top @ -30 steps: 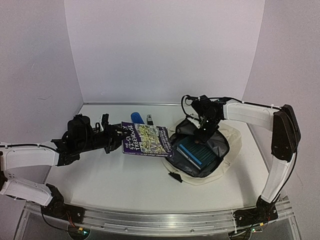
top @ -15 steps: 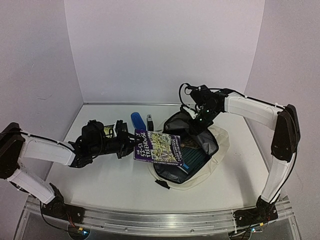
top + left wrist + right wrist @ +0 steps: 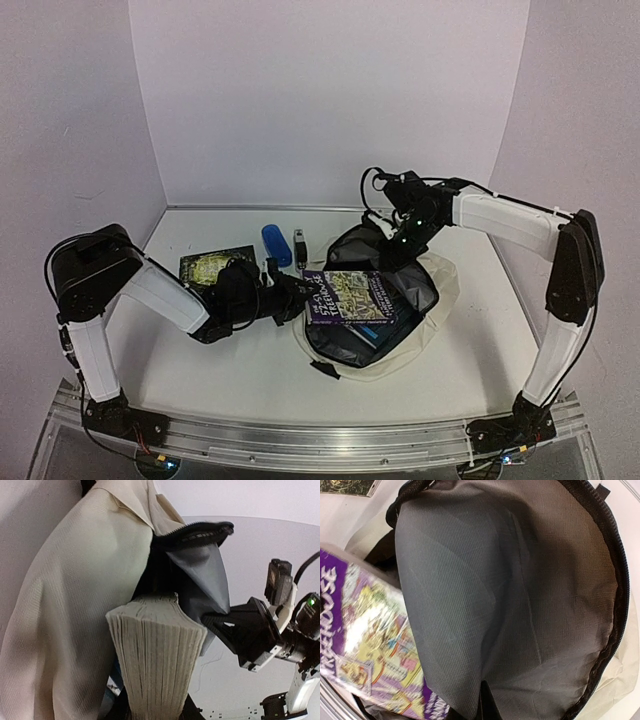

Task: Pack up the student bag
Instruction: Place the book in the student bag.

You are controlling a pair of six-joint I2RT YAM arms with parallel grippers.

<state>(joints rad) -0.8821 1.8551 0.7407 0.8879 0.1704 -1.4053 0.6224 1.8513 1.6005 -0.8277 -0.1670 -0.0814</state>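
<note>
The student bag (image 3: 445,285), cream with grey lining, lies open right of centre. My right gripper (image 3: 399,238) is shut on its upper flap and holds the grey lining (image 3: 510,595) up; the shut fingertips (image 3: 485,706) pinch that fabric. My left gripper (image 3: 303,298) is shut on a purple Treehouse book (image 3: 352,296), whose far half is over the bag's mouth. In the left wrist view the book's page edge (image 3: 157,655) stands in front of the bag's cream side (image 3: 65,605). The book's purple cover (image 3: 365,645) shows at the opening. A blue book (image 3: 366,334) lies inside.
A second, dark-covered book (image 3: 215,266) lies flat on the table behind my left forearm. A blue cylinder (image 3: 275,243) and a small dark item (image 3: 299,243) sit near the back, left of the bag. White walls close the table's left, back and right.
My left arm has carried the purple book to the right, from the table's left to the bag's mouth. The right gripper has lifted the flap higher and the bag has shifted slightly left.
</note>
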